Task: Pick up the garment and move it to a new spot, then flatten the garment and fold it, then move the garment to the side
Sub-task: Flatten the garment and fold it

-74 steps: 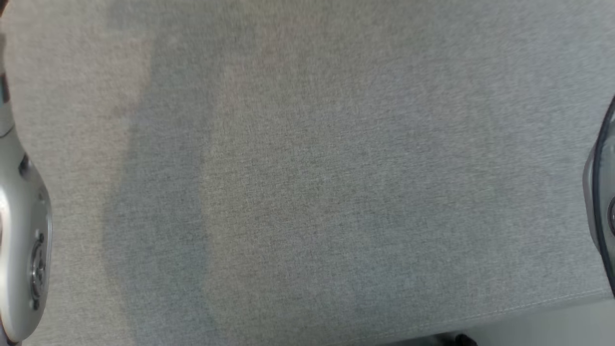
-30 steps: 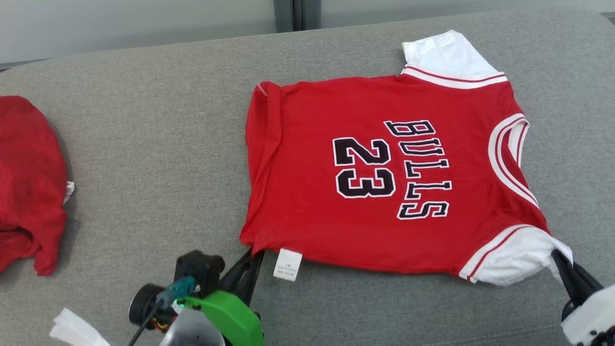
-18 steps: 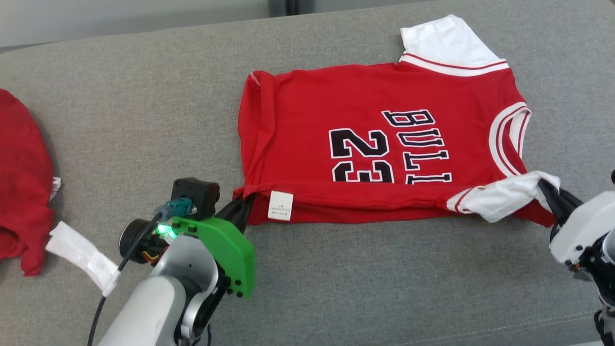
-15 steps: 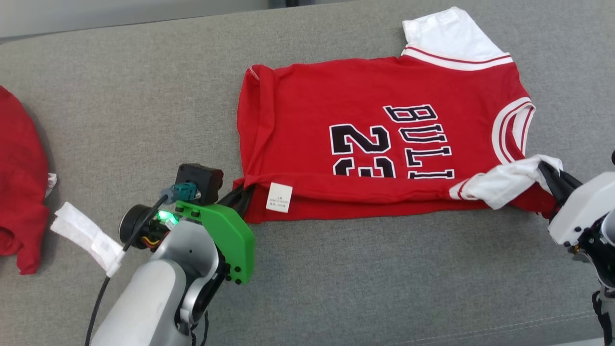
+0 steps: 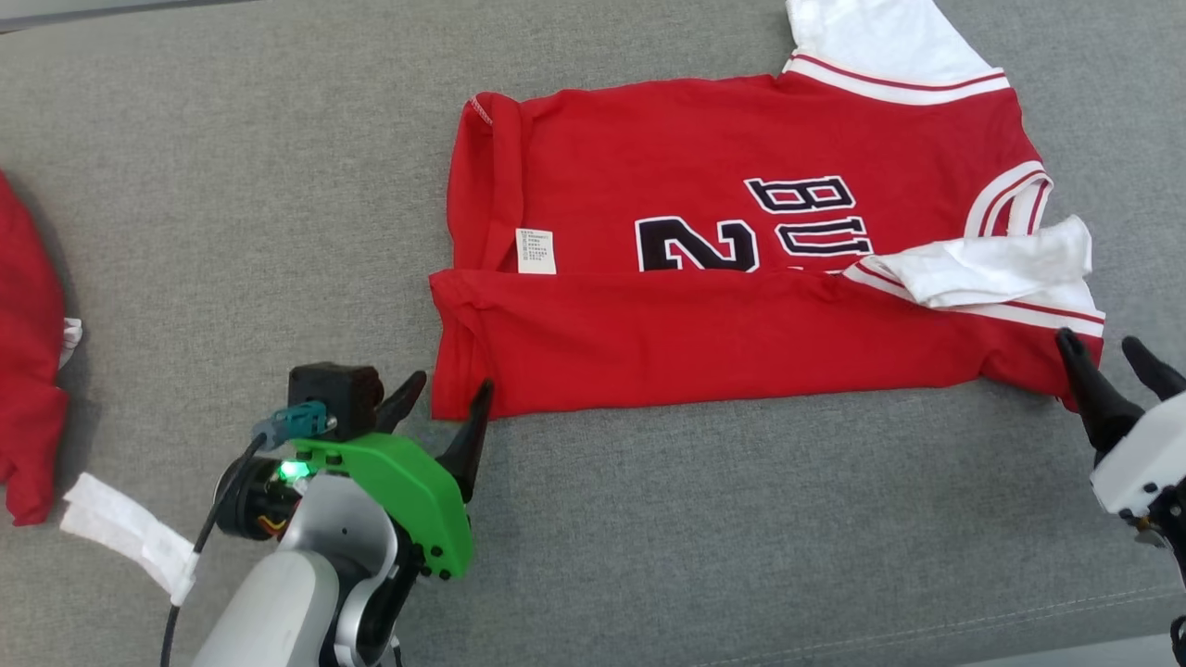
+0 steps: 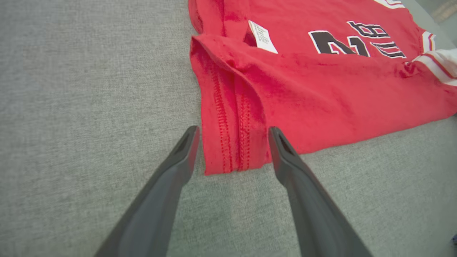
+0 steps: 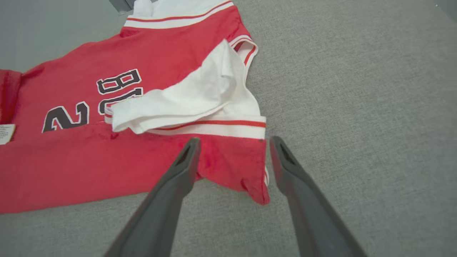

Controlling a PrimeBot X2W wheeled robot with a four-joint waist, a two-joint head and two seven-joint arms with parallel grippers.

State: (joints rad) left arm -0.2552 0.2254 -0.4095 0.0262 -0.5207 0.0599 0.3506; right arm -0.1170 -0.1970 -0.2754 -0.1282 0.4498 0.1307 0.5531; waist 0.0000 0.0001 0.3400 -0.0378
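1. While we scan from the far left of the head view, we meet a second red cloth (image 5: 28,371) at the edge and a white strip (image 5: 120,533) near it. The cloth lies well to the left of the left gripper (image 5: 450,383) on the grey cushion (image 5: 232,185); the strip is fixed to the left arm's cable.
2. We find the left gripper's jaws spread wide and holding nothing. The garment (image 5: 741,343), a red jersey folded lengthwise, lies flat ahead of them, with its near left corner between the two tips.
3. Our left wrist view adds the double hem stitching (image 6: 232,142) on that corner, which the head view is too distant to resolve. The white label (image 6: 262,35) sits beyond the jaws, at the flap's edge.
4. Between the two grippers, the folded flap covers the lower half of the black lettering (image 5: 797,222).
5. Our right wrist view shows a white sleeve (image 7: 185,96) turned over onto the red, just beyond the jaw tips.
6. We see the right gripper (image 5: 1099,340) with its jaws wide apart and empty, and the garment's near right corner between them. We cannot tell whether the tips touch the cloth.
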